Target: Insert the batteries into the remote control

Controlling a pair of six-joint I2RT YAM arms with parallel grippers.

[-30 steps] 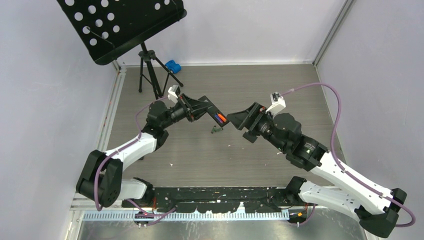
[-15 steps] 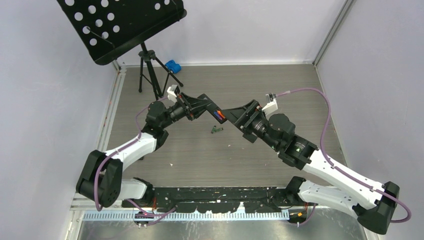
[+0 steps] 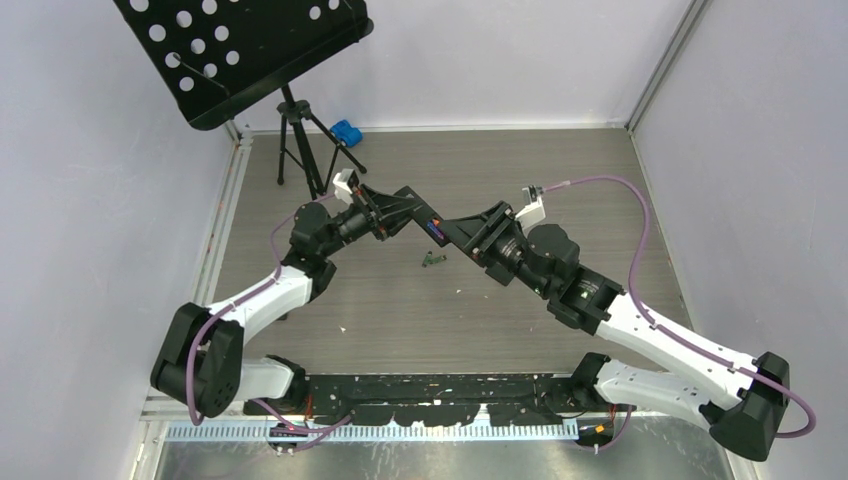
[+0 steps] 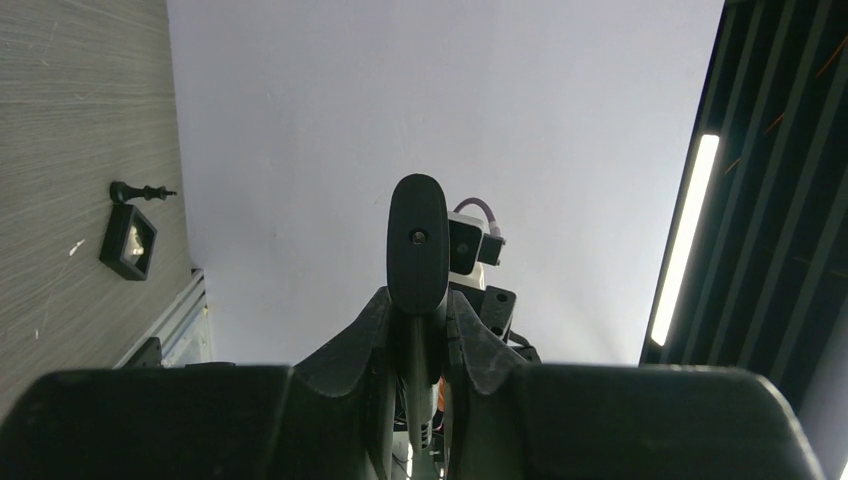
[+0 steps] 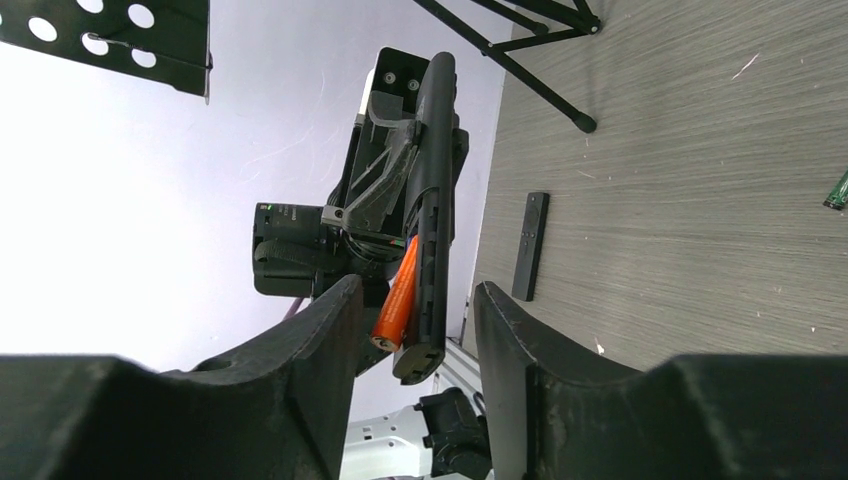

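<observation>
Straddling the orange battery (image 5: 397, 300), right fingers (image 5: 300, 380) gape; left fingers (image 4: 480, 345) clamp the remote control (image 5: 432, 200), tripod (image 3: 294, 107) behind.

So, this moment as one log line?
left gripper: shut on remote | right gripper: open around remote's end | orange battery: in remote, tilted

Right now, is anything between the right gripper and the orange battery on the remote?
Nothing visible. The orange battery lies against the remote control clamped in the left gripper, and both sit in the open gap between the fingers of the right gripper.
</observation>
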